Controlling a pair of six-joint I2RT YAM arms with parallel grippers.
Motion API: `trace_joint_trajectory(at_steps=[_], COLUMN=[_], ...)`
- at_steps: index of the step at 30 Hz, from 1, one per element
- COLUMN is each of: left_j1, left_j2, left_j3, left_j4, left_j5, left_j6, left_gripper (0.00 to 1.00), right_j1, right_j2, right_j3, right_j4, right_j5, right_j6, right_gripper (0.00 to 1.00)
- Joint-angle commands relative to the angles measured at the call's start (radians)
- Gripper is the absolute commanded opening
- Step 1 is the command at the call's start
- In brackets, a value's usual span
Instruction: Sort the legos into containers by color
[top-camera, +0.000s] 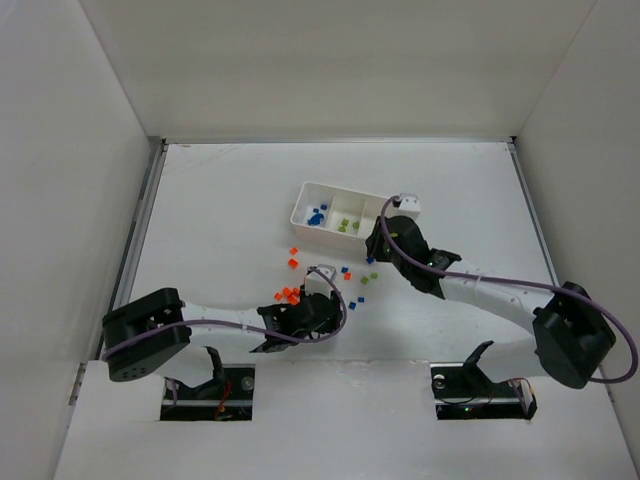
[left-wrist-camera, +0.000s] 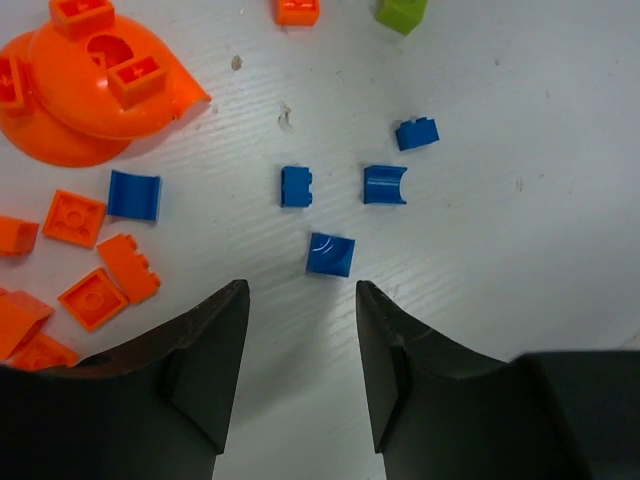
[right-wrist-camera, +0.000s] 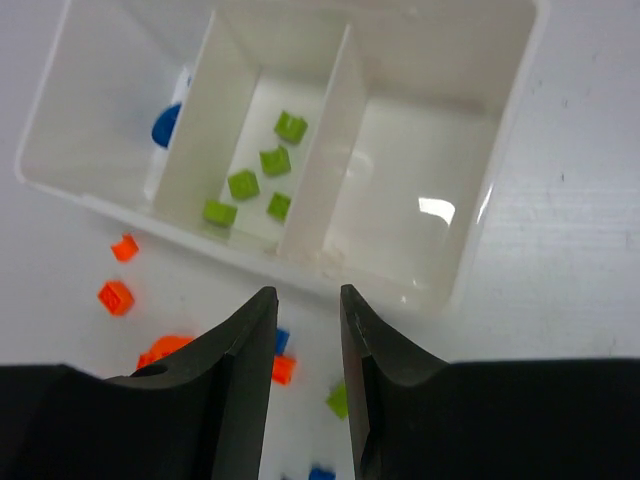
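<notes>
While left pincer (left-wrist-camera: 300, 290) gapes empty, right pincer (right-wrist-camera: 306, 295) narrowly parted, empty, at tray (right-wrist-camera: 100, 200) rim.

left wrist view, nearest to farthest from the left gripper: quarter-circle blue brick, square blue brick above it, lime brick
From the left gripper:
1. quarter-circle blue brick, just ahead, slightly right
2. square blue brick, mid-frame
3. lime brick, top edge
</notes>
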Motion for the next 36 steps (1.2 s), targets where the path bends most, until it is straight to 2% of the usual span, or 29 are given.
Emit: trace_joint_trajectory(at_steps=[1,10,24,29,33,36], left_j1=[-0.01,-0.016,-0.075,-0.096,-0.125,-0.145], left_j2=[0.037,0.077,0.181,0.207,0.244,0.227], left_j3=[0.043,0.054,0.106,0.134,0.163,0.184], left_j4=[0.028,-0.003,-0.052,-0.122,-0.156,-0.188], left_j5=[0.006,0.005,-0.066,-0.116,-0.175,-0.202], left_j6=[0.053,0.105,0.173,0.178,0.193,0.199], left_gripper=[0.44,0.41,0.33,0.26,0.18,0.15], right_j1=[0.041,0.066,0.072,0.07,0.072,0.072], right_j2=[-0.066,-0.192,-0.209,-0.239,-0.259,-0.293], right_j3=[-0.07,-0.241,-0.285,-0.3,-0.311,-0.327], right_j4=[0.028,0.008,0.011,0.011,-0.001,-0.006], right_j5=[0.025,0.041,0.025,0.024,0.028,0.024], right_j6=[0.045,0.133,0.158,0.164,0.161,0.168], right_gripper=[0.38,0.39,0.4,0.4,0.4,0.4])
